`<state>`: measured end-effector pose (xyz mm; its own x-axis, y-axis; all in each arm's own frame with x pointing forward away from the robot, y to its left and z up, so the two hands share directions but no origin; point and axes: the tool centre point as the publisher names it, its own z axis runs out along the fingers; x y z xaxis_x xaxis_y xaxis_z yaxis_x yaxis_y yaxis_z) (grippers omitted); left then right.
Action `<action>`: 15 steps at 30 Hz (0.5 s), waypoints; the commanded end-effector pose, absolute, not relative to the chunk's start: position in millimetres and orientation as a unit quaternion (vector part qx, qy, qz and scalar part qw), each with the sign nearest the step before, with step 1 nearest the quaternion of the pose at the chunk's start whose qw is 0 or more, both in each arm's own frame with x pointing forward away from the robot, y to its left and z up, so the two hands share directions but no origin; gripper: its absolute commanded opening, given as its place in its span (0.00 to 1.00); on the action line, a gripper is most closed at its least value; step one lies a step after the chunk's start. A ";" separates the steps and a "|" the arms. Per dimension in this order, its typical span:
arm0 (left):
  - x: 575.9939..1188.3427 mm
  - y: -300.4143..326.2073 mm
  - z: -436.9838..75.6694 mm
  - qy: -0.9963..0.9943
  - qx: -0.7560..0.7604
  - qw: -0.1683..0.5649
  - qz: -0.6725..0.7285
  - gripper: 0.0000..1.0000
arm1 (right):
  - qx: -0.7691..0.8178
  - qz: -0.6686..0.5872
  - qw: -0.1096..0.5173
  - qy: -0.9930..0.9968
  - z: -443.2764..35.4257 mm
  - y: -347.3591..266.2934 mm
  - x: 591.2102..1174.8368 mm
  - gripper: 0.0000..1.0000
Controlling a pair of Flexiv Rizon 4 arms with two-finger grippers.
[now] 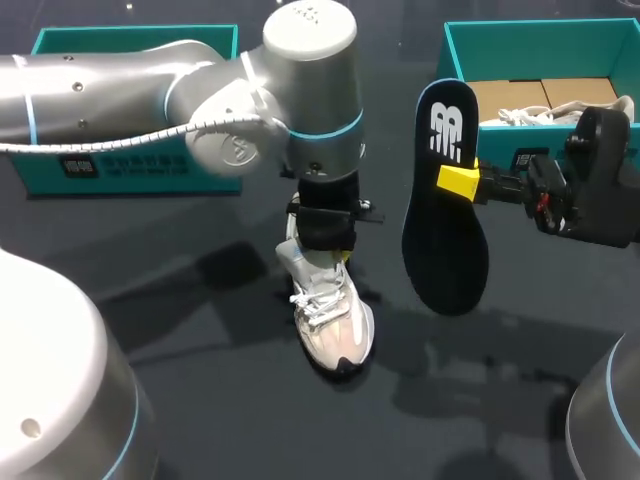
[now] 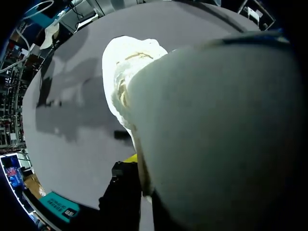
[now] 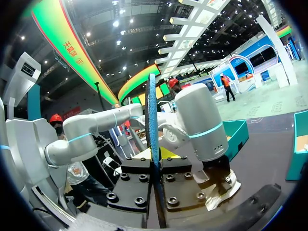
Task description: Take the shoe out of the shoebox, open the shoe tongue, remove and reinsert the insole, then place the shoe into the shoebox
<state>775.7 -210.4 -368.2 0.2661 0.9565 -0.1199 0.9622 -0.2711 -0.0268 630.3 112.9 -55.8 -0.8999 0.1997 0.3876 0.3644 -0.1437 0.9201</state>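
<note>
My right gripper (image 1: 460, 182) is pinched shut on the dark insole (image 1: 445, 235) at mid-edge, holding it in the air beside the white sneaker (image 1: 328, 315). I judge the insole light and floppy, so gripping near the middle suits. My left gripper (image 1: 325, 228) is at the sneaker's heel, clamped on it.

An exhibition hall, no question: a high roof of white trusses (image 3: 202, 24) hung with spotlights (image 3: 115, 23), a sweeping green and orange banner (image 3: 62, 48) overhead, blue-and-white show booths (image 3: 243, 67) stood across the open floor, and a dark demonstration table (image 1: 200, 350) sat up front.
</note>
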 end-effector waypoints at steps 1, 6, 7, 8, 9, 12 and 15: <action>776.6 -218.0 -371.8 0.594 0.802 0.028 -0.054 0.00 | -0.236 -0.720 0.039 -0.652 -54.1 108.9 618.1 0.00; 772.8 -221.6 -370.3 0.582 0.811 0.034 -0.045 0.00 | -0.236 -0.720 0.039 -0.652 -54.1 108.9 618.1 0.00; 771.1 -222.3 -370.6 0.580 0.812 0.034 -0.044 0.00 | -0.236 -0.720 0.039 -0.652 -54.1 108.9 618.1 0.00; 770.1 -222.9 -371.1 0.579 0.813 0.034 -0.044 0.00 | -0.236 -0.720 0.039 -0.652 -54.1 108.9 618.1 0.00; 769.9 -223.8 -371.8 0.576 0.816 0.033 -0.043 0.00 | -0.236 -0.720 0.039 -0.652 -54.1 108.9 618.1 0.00; 771.5 -226.0 -374.3 0.570 0.820 0.031 -0.042 0.00 | -0.236 -0.720 0.039 -0.652 -54.1 108.9 618.1 0.00; 775.1 -228.0 -374.1 0.573 0.818 0.031 -0.042 0.21 | -0.236 -0.720 0.039 -0.652 -54.1 108.9 618.1 0.00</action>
